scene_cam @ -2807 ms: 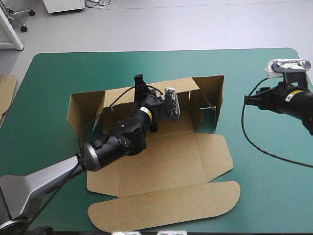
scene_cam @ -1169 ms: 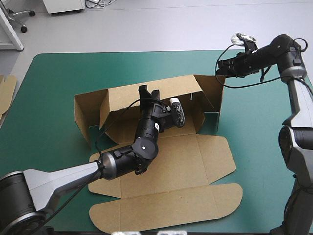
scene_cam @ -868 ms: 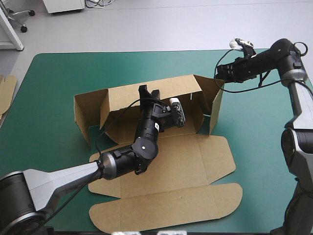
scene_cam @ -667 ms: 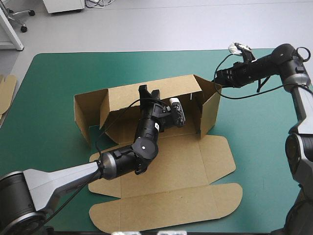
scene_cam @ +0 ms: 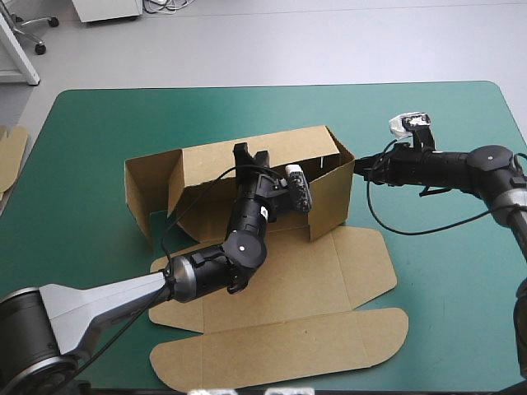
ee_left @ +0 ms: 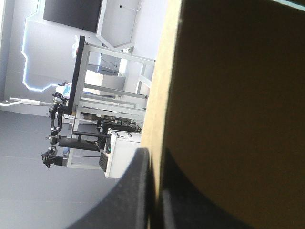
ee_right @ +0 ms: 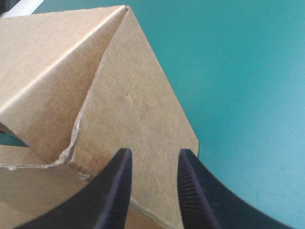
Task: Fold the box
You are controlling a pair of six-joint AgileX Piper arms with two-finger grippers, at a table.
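A brown box sits half built at the middle of a desk with a teal-green cover. Its long back wall stands upright on the side toward the desk's far edge. The end wall toward the desk's left edge also stands, swung outward. The end wall toward the right edge is turned in, square to the back wall. The floor panel and the lid, with its rounded tuck flap, lie flat on the cover and reach toward the near edge.

The left arm comes in from the near left corner and rises over the flat panels. The left pincer sits on the top rim of the back wall, its black fingers clamped on the board. In its wrist view the sheet's edge runs straight up between them, one finger on each face.

The right arm reaches in low from the desk's right edge. The right pincer points at the outer face of the right end wall, its fingers standing a little apart. Its wrist view shows the creased board just ahead of the tips — whether they touch it I cannot tell.

A strip of more brown board shows at the desk's left edge.
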